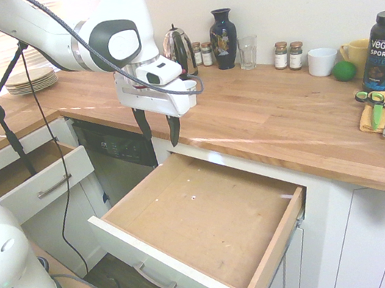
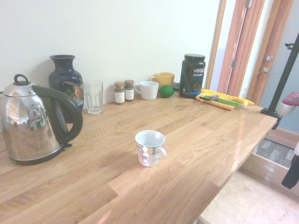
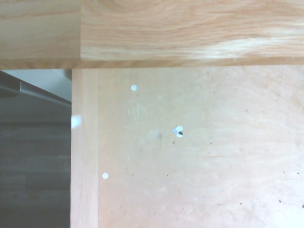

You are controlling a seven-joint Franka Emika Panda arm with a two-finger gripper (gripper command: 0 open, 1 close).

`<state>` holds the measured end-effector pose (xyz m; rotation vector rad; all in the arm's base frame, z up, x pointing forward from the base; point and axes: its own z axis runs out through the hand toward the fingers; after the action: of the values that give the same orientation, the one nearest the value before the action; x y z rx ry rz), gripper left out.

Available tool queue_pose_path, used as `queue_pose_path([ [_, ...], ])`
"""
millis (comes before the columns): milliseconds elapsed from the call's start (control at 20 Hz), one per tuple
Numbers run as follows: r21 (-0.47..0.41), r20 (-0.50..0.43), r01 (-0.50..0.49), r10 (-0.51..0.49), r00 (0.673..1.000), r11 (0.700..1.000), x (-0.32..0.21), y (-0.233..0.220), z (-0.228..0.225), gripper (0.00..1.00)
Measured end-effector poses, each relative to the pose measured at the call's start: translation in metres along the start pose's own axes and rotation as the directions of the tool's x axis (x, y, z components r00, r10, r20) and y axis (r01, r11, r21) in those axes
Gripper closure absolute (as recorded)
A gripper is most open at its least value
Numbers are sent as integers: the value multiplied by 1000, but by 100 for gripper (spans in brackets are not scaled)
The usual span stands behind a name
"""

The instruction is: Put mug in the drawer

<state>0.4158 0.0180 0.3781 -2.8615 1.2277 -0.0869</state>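
Note:
The mug [image 2: 149, 148], small and white with a patterned band, stands upright on the wooden counter near its front edge. In the first exterior view only a sliver of the mug [image 1: 191, 87] shows behind the gripper's body. My gripper [image 1: 160, 136] hangs open and empty just off the counter edge, above the back left corner of the drawer [image 1: 213, 218]. That wide drawer is pulled out, with nothing in it. The wrist view looks down on the drawer's bare wooden bottom [image 3: 199, 156] and the counter edge [image 3: 152, 33]. One dark finger [image 2: 293, 171] shows at the second exterior view's right edge.
A kettle [image 2: 32, 123], dark vase [image 2: 65, 81], glass [image 2: 93, 96] and spice jars [image 2: 124, 92] line the back wall. Further along are a plain white mug [image 2: 148, 90], yellow mug [image 2: 163, 80], lime [image 2: 166, 91] and protein tub [image 2: 193, 75]. A smaller drawer [image 1: 35, 179] stands open.

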Motion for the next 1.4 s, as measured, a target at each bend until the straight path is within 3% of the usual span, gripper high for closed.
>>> queue_pose_path([
  [350, 2, -24, 1, -1, 1000, 1000, 28, -22, 0, 0],
  [1400, -2, -29, 109, -109, 994, 994, 76, -241, -26, 0],
])
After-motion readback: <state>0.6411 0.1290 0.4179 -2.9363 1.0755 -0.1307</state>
